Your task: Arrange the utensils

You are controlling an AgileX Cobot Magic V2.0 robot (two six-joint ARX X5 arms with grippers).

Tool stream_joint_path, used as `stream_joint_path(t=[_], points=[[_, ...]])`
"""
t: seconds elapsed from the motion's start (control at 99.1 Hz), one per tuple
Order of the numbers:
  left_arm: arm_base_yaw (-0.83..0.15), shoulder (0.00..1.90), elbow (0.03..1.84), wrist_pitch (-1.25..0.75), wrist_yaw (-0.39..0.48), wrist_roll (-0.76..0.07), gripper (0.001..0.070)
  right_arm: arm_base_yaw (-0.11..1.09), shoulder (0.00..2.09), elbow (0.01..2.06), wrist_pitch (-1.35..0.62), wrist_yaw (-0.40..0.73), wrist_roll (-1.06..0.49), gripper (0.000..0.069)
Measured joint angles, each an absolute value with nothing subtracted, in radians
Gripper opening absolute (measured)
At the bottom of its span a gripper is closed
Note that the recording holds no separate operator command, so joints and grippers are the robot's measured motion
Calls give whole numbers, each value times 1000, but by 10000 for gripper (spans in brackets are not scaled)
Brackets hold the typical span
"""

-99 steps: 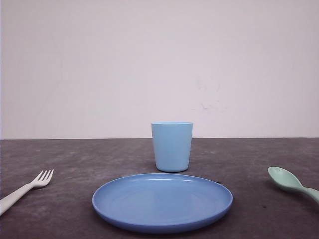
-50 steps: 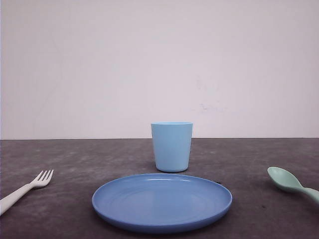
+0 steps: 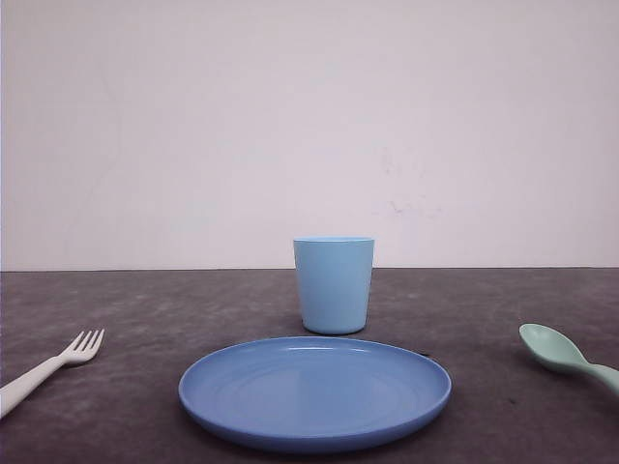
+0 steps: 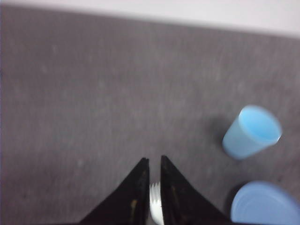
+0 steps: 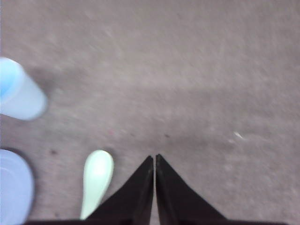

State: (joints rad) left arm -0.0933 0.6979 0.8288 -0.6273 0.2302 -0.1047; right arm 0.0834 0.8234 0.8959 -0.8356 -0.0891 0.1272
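Note:
The white fork lies flat on the dark table at the front left, tines pointing away. At the front right lies the mint-green spoon, bowl facing up. In the left wrist view my left gripper hovers over the table with its jaws a narrow slit apart, and the fork's tines show on the table through that slit. My right gripper is shut with nothing in it. It hangs above bare table, and the spoon lies just beside it, on the cup's side.
A light blue cup stands upright in the middle of the table. Just in front of it sits a round blue plate. The cup and plate rim lie off to one side of the left gripper. A pale wall closes the back.

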Motion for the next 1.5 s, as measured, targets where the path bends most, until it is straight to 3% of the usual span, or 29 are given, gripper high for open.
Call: stream_joint_path(t=[0.161, 0.434, 0.545, 0.625, 0.726, 0.817, 0.908, 0.999, 1.221, 1.503], points=[[-148, 772, 829, -653, 110, -81, 18, 91, 886, 896, -846, -52, 107, 7], [-154, 792, 829, -652, 107, -71, 21, 92, 904, 896, -849, -52, 101, 7], [-154, 792, 829, -652, 106, -71, 96, 92, 904, 896, -859, -52, 101, 13], [-154, 792, 829, -652, 106, -71, 250, 92, 904, 896, -866, -52, 100, 105], [-154, 792, 829, -653, 106, -70, 445, 92, 904, 896, -873, -52, 100, 346], [-154, 792, 829, -653, 106, -71, 504, 92, 904, 896, -875, -52, 100, 542], [-154, 792, 829, -658, 106, -80, 518, 92, 904, 896, -881, -52, 101, 642], [-154, 792, 829, -675, 107, -106, 520, 92, 904, 896, -892, -52, 100, 680], [-176, 820, 826, -744, 110, -169, 520, 92, 904, 896, -909, -52, 100, 681], [-290, 919, 800, -753, 110, -239, 520, 92, 904, 896, -909, -52, 100, 681]])
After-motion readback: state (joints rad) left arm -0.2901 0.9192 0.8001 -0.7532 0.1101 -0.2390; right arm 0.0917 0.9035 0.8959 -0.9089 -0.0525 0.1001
